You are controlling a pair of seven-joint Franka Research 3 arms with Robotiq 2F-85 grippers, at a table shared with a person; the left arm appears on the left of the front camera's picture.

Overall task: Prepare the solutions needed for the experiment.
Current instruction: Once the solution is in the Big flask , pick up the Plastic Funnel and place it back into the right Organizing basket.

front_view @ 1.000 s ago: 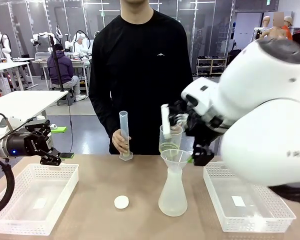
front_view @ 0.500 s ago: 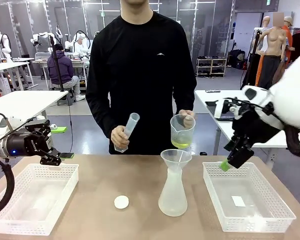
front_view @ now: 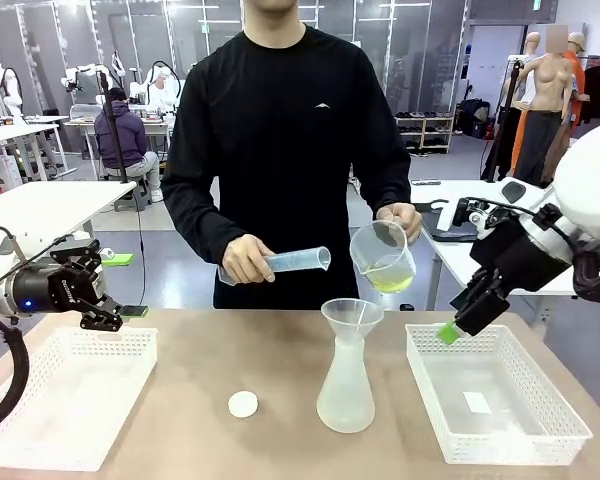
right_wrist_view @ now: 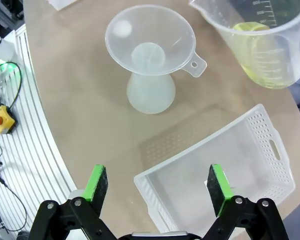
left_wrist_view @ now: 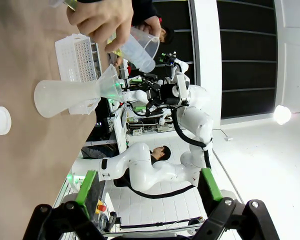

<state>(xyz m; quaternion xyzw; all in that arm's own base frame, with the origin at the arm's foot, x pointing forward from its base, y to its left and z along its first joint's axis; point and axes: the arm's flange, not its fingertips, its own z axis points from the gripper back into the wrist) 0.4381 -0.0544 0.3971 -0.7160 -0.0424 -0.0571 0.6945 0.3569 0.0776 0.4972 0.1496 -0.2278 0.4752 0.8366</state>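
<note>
The solutions are a little pale yellow-green liquid at the bottom of a clear beaker. One of the person's hands holds it tilted above the funnel. The funnel sits in a whitish conical flask. Their other hand holds a graduated cylinder almost level. My right gripper is open and empty, over the right basket's near-left corner. My left gripper hangs open and empty above the left basket.
A white basket stands at the table's left and another basket at its right. A small white round cap lies left of the flask. The person stands close at the far edge.
My right arm has drawn back from the beaker to the right, over the basket. The person lifted the cylinder and tipped it level, and raised and tilted the beaker. The left arm stayed still.
</note>
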